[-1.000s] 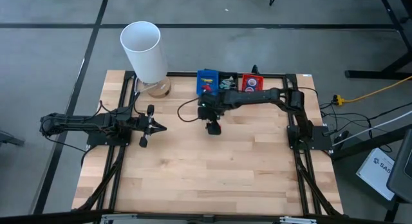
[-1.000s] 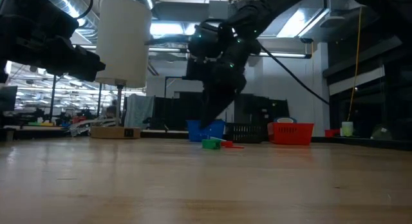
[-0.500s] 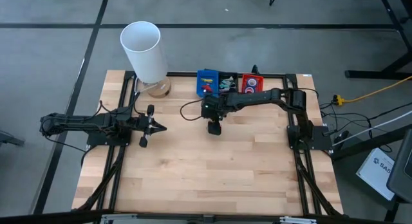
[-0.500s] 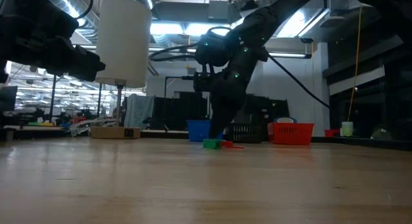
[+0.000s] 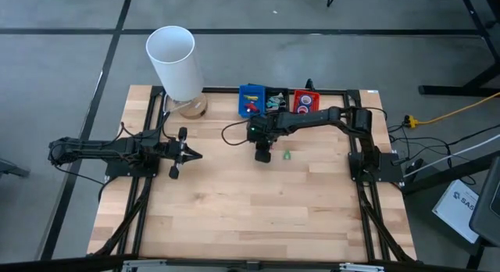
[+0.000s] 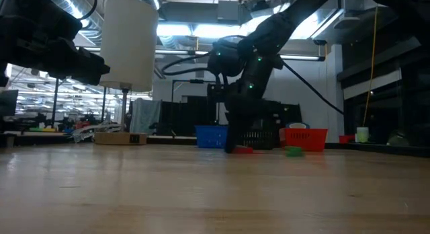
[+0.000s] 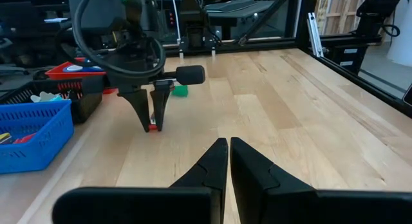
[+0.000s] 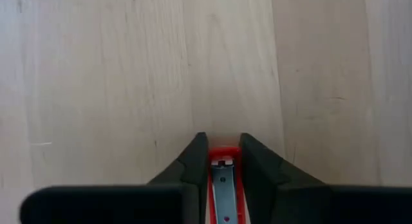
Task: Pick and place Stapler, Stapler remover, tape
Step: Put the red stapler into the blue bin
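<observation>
One red stapler (image 8: pixel 223 180) lies on the table (image 5: pixel 234 209) near the baskets, pinched between my right gripper (image 5: pixel 263 154) fingers. A green piece (image 5: pixel 287 155) sits just beside. My left gripper (image 7: pixel 228 161) waits, fingers pressed together.

Right hand (image 8: pixel 219 161) closed on red stapler (image 8: pixel 223 179); green piece (image 5: pixel 287 155) knocked aside.

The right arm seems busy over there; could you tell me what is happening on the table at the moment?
The right gripper is down on the wooden table, with its fingers closed on a small red stapler. A little green piece lies on the wood just beside it. The blue basket and red basket stand at the far edge of the table, behind the gripper. The left gripper waits shut over the table's left side, holding nothing.
</observation>
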